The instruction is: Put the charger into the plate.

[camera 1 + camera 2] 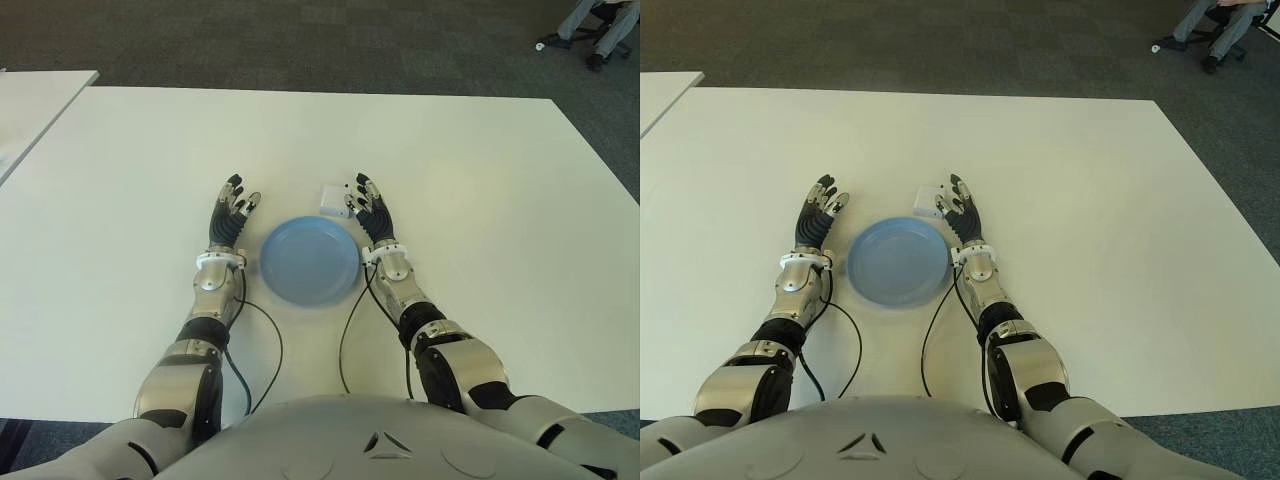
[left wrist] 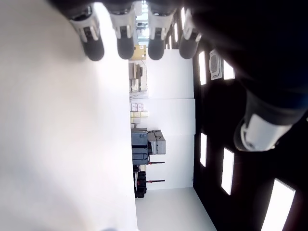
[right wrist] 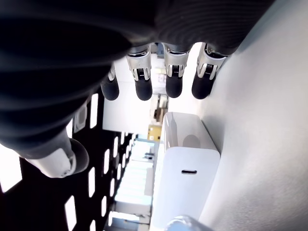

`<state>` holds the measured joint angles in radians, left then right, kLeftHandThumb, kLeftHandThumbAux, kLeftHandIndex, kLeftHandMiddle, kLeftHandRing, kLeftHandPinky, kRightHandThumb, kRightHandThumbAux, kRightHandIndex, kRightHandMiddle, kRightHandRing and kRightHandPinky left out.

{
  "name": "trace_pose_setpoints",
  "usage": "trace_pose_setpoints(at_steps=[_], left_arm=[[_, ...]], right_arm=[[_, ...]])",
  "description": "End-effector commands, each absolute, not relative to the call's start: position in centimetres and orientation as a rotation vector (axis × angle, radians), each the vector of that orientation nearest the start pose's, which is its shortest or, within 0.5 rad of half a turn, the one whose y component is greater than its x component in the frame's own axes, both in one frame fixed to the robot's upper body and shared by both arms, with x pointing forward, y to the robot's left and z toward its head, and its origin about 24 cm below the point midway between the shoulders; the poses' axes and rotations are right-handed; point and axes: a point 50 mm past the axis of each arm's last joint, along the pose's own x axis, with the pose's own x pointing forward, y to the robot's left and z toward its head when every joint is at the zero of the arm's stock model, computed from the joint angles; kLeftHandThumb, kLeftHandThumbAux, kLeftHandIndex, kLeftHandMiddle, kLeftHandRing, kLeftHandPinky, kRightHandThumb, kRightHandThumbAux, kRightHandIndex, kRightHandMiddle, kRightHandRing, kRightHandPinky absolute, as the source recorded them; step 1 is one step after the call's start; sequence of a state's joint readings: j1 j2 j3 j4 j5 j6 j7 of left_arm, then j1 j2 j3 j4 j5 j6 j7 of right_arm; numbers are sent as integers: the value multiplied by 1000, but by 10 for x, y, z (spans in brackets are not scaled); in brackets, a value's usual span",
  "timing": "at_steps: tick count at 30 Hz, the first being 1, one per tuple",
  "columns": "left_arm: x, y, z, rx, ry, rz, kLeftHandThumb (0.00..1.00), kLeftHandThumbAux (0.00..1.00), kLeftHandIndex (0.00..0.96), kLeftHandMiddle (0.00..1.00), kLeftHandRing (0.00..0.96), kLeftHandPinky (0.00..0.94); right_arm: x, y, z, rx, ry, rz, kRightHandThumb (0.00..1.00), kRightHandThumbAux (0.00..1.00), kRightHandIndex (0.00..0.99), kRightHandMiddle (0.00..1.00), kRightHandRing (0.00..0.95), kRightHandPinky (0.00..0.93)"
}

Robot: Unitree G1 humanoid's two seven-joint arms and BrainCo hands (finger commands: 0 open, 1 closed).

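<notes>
A small white charger (image 1: 333, 200) lies on the white table (image 1: 480, 180) just beyond the far right rim of the round blue plate (image 1: 310, 261). My right hand (image 1: 369, 212) is to the right of the plate, fingers spread, its fingertips right beside the charger and holding nothing. In the right wrist view the charger (image 3: 185, 168) lies just past the straight fingertips (image 3: 174, 84). My left hand (image 1: 231, 214) is to the left of the plate, fingers spread, holding nothing. The plate has nothing in it.
A second white table's corner (image 1: 35, 100) shows at the far left. A seated person's legs and a chair base (image 1: 590, 30) appear on the grey carpet at the far right. Black cables (image 1: 262, 340) run from both wrists towards my body.
</notes>
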<state>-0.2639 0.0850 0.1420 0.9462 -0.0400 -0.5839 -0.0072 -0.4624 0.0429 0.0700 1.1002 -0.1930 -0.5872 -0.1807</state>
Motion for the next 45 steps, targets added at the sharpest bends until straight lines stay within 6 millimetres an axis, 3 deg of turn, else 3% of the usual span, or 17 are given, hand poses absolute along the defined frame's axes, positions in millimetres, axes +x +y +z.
trace_pose_setpoints(at_steps=[1, 19, 26, 45], left_arm=[[241, 186, -69, 3, 252, 122, 0, 550, 1, 46, 34, 39], [242, 185, -69, 0, 247, 120, 0, 544, 8, 43, 32, 40], [242, 185, -69, -3, 246, 126, 0, 544, 8, 44, 33, 42], [243, 183, -69, -4, 246, 121, 0, 541, 6, 46, 36, 42]], right_arm=[[287, -95, -36, -275, 93, 144, 31, 544, 47, 5, 0, 0], [284, -89, -36, -474, 15, 186, 0, 556, 32, 0, 0, 0], [283, -86, -36, -634, -44, 217, 0, 558, 21, 0, 0, 0], [283, -86, -38, -837, -109, 219, 0, 624, 8, 3, 0, 0]])
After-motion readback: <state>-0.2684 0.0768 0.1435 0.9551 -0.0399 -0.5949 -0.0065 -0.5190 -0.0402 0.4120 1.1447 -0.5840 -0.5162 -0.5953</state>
